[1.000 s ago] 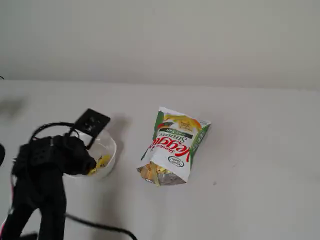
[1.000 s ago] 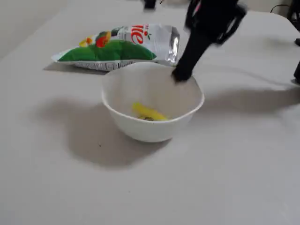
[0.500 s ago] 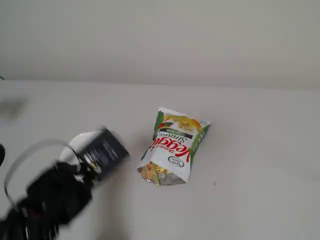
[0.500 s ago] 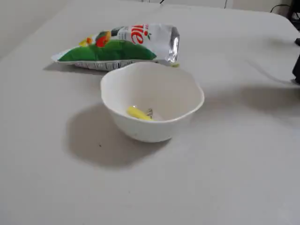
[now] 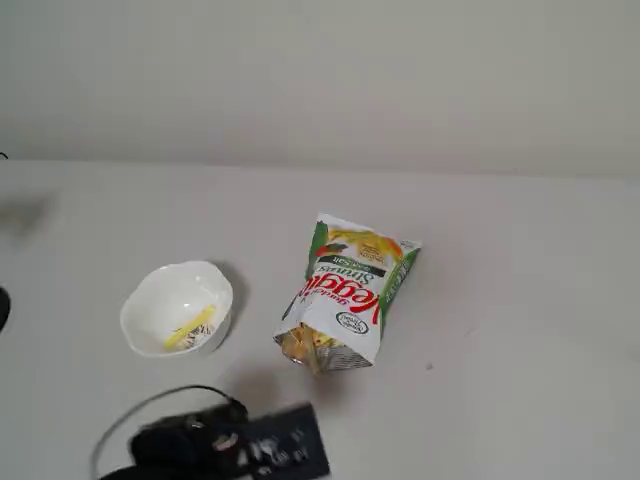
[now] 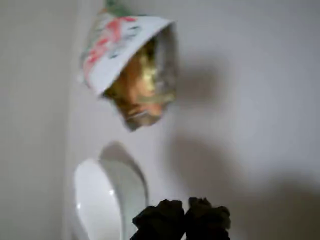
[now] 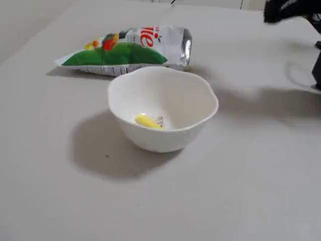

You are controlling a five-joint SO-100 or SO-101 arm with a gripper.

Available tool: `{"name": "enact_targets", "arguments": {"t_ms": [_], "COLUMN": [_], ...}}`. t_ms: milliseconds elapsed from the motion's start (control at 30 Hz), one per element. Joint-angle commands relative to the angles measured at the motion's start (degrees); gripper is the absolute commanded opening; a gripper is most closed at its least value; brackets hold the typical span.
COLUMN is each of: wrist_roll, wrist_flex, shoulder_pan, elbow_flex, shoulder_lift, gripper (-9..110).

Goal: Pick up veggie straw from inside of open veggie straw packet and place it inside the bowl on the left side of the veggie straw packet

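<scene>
One veggie straw lies inside bowl, so placing looks done. Veggie straw packet sits at bowl's 3 o'clock, mouth open. Gripper clear of both, fingertips pressed together, holding nothing.

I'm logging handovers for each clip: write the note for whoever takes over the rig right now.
Gripper: jaws look closed and empty at the bottom of the wrist view, clear of both items.
Veggie straw: lying inside the bowl, also seen in another fixed view.
Veggie straw packet: flat on the table right of the bowl in a fixed view, open mouth showing more straws.
Done: one straw delivered.
Left: nothing obvious, unless more straws are wanted.
</scene>
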Motion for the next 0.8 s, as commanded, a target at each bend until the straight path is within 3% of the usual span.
{"name": "enact_targets", "arguments": {"t_ms": [0, 200, 767], "wrist_roll": [3.34, 6.33, 5.54], "wrist_flex": [-2.2, -5.98, -5.8], "shoulder_pan": [4.31, 5.36, 4.13], "elbow_flex": [5.27, 16.61, 16.88], "shoulder_lift": [0.44, 0.35, 0.35], "gripper": [0, 0, 1]}}
